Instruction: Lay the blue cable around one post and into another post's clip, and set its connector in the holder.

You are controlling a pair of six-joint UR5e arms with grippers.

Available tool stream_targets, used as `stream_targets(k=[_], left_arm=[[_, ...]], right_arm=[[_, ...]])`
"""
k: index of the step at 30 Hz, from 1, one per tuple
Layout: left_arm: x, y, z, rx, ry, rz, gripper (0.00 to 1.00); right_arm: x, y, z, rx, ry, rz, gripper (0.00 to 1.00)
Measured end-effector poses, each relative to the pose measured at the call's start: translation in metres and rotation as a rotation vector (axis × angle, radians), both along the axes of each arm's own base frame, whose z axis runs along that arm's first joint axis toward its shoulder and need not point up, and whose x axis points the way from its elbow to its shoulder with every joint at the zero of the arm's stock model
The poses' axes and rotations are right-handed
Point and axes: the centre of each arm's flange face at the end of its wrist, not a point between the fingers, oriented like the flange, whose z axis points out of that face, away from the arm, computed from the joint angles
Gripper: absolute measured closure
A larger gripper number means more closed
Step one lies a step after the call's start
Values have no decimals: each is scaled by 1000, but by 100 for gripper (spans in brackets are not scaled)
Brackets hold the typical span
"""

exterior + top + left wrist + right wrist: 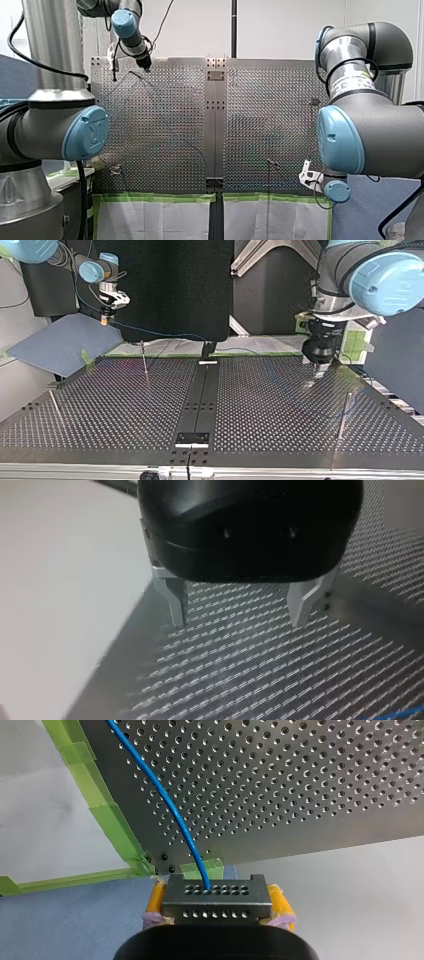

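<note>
The blue cable [165, 800] is seen leaving the top face of a dark grey, rectangular connector block [216, 892] dotted with small holes, and this connector block is clamped between the yellow pads [156, 900] of my right gripper [218, 904]. The block is held off the table, past its corner, above a blue-grey sheet [60, 342] that is spread beside the table at the top view's left. From the block the cable is carried over a strip of green tape [107, 820] along the table's edge and onto the silver perforated metal table [300, 780]. In the top view it is traced as a thin line from my right gripper across the far edge and then over the plate toward that view's right, where it grows too faint to follow. My left gripper [240, 607], black with bare metal fingers [176, 600], is held high above the perforated plate with its fingers spread apart and nothing between them; a short piece of the cable is seen on the plate well ahead of it. One thin metal post [144, 359] is stood upright near the far edge at the top view's left, and a second upright post [343, 412] is set nearer the camera at its right. Whether the cable touches either post cannot be told.
</note>
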Motion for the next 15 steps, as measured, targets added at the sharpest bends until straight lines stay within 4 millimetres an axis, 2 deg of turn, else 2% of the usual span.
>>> stream_targets(k=[7,15], left_arm=[[6,-24,-52,26,63,-43,0],[5,-46,-105,65,125,-51,0]], right_arm=[[0,0,0,-2,17,2,100],[0,0,1,-3,24,4,100]])
